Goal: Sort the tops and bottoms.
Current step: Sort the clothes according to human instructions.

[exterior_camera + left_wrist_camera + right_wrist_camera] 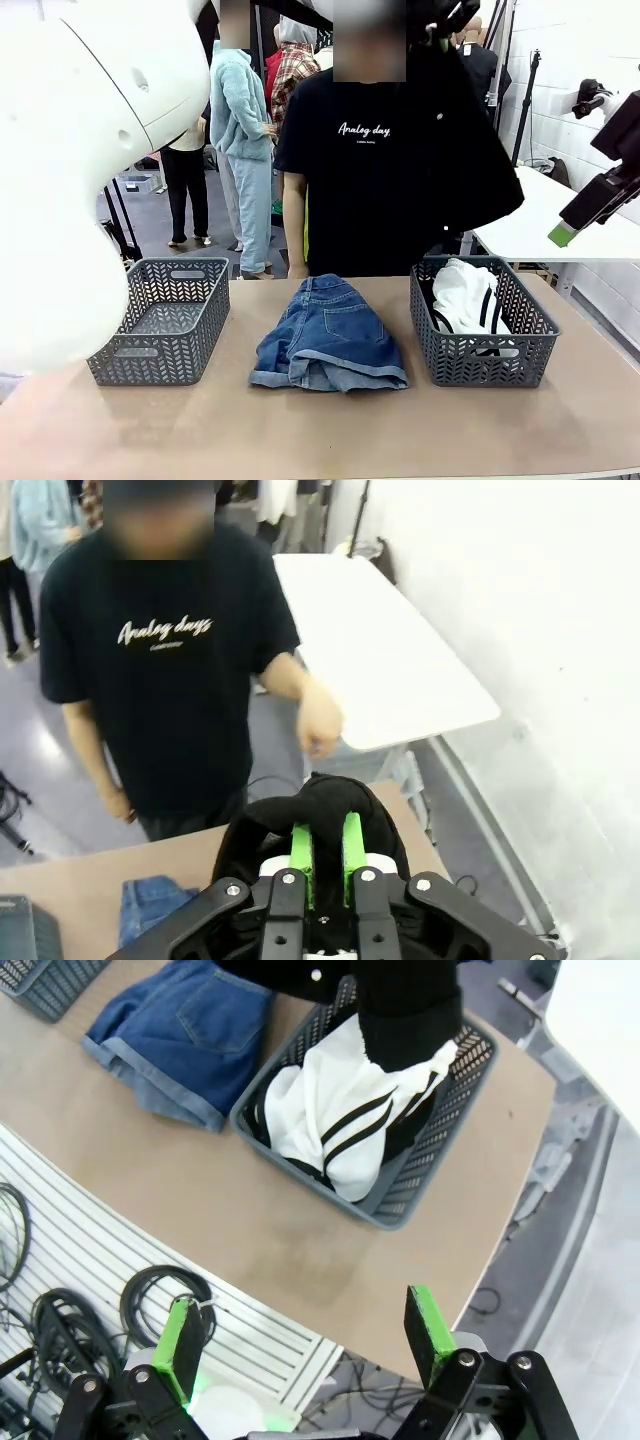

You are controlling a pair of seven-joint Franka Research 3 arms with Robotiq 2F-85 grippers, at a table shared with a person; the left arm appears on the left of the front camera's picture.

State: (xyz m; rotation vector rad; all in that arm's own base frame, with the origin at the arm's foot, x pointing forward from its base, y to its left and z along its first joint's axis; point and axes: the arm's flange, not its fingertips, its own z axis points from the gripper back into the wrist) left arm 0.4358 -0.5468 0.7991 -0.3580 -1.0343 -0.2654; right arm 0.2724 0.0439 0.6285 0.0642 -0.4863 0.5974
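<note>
Black top [480, 150] is hanging high over the right grey basket [480, 362], with the left fingers [300, 848] pinching its fabric in a narrow grip. Denim shorts [330, 342] are lying folded on the surface [300, 440] between that basket and the left grey basket [160, 350]. Right fingers [182, 1345] are standing wide apart, holding nothing, beyond the surface's edge.

You've got clear top access to the left basket [150, 365]: nothing in it. The shorts [330, 335] lie in the middle between the baskets, with a bare strip each side and the near edge of the table [300, 430] open. The right basket [485, 365] is crowded: white cloth [460, 295] inside, black top [480, 170] hanging right over it. The person [360, 200] stands against the far edge, centre, so your far-side route is shut there.
</note>
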